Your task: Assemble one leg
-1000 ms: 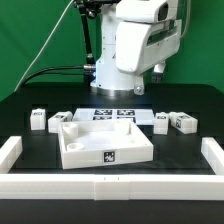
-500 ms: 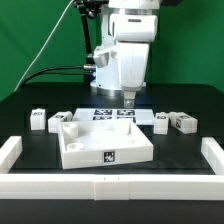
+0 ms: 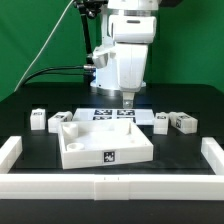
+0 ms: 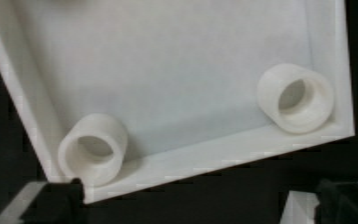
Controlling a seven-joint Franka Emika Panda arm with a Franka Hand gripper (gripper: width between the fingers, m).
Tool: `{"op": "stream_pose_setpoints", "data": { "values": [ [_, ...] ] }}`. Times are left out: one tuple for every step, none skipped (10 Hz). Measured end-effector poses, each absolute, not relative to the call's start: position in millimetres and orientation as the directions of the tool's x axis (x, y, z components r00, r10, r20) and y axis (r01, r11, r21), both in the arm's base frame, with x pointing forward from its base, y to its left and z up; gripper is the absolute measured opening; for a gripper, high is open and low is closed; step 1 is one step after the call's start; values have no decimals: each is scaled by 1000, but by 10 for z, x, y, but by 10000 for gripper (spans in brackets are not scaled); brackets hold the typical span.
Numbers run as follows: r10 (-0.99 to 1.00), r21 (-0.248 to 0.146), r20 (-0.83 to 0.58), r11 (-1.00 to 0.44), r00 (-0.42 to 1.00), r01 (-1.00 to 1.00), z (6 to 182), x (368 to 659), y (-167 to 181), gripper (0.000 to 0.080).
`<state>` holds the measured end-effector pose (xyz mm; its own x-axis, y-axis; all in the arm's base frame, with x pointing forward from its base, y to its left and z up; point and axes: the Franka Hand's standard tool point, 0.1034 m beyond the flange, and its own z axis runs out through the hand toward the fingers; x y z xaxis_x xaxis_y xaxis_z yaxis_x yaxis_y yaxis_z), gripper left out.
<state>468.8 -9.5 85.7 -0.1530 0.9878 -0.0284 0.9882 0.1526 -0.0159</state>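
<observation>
Overhead, the upright arm (image 3: 130,50) hangs its pincer (image 3: 128,100), spread and empty, over the tray (image 3: 72,152).

The exterior view sits in front of the desk (image 3: 35,140), slightly above its level. It faces the arm (image 3: 130,55) and the green backdrop (image 3: 30,30) from far enough off to take in the whole work area. The wrist view looks steeply down from close range, and the inside of the white tray (image 4: 176,90) fills it. Both views share that tray.
</observation>
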Motion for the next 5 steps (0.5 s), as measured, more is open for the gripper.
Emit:
{"op": "stream_pose_setpoints", "data": {
  "values": [
    [981, -9, -23, 191, -192, 981, 769, 4569, -172, 650],
    [973, -1, -17, 229, -229, 973, 676, 4453, -218, 650],
    [973, -17, -10, 229, -229, 973, 590, 4349, -248, 650],
    [976, -32, -5, 219, -219, 975, 513, 4276, -294, 650],
    [976, -40, -7, 216, -217, 976, 460, 4227, -372, 650]
  ]
}}
